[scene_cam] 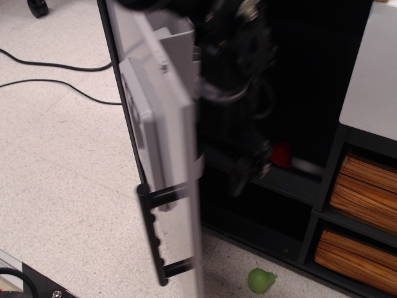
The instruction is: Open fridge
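The fridge [164,155] door stands wide open, edge-on, its handle [152,233] at 7 o'clock. The blurred gripper [245,174] hangs just behind at 3 o'clock, its grip state unreadable.

The robot's arm [232,68] was black and very blurry. It came in from the top of the picture and hung down, a little to the right of the middle. The upper part was thick and lumpy, with round black parts and a loop of cable on its right side. Lower down it got thinner. At the bottom end was the gripper [247,174], which pointed down. It was too dark and too blurry to tell if its fingers were apart or together, or if they held anything.
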`<state>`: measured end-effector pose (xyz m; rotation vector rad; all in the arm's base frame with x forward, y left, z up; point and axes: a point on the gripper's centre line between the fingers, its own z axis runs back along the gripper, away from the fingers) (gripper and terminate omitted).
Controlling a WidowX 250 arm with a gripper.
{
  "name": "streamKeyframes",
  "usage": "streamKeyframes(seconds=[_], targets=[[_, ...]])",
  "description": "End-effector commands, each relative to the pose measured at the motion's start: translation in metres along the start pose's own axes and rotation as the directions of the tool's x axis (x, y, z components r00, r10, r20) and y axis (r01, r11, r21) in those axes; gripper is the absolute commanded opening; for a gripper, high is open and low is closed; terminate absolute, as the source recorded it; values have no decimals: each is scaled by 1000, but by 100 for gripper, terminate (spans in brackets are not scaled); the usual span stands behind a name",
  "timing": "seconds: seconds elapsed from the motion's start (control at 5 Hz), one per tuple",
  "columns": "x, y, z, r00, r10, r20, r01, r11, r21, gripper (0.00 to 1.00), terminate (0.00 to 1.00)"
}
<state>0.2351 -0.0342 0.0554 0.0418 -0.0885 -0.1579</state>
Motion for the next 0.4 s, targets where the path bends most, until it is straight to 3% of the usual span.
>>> streamKeyframes(seconds=[0.0,0.2], targets=[[-23,27,7,999,-26,23,27,998,-51,100,0],[-27,47,6,1000,-13,18,14,999,-32,100,100]])
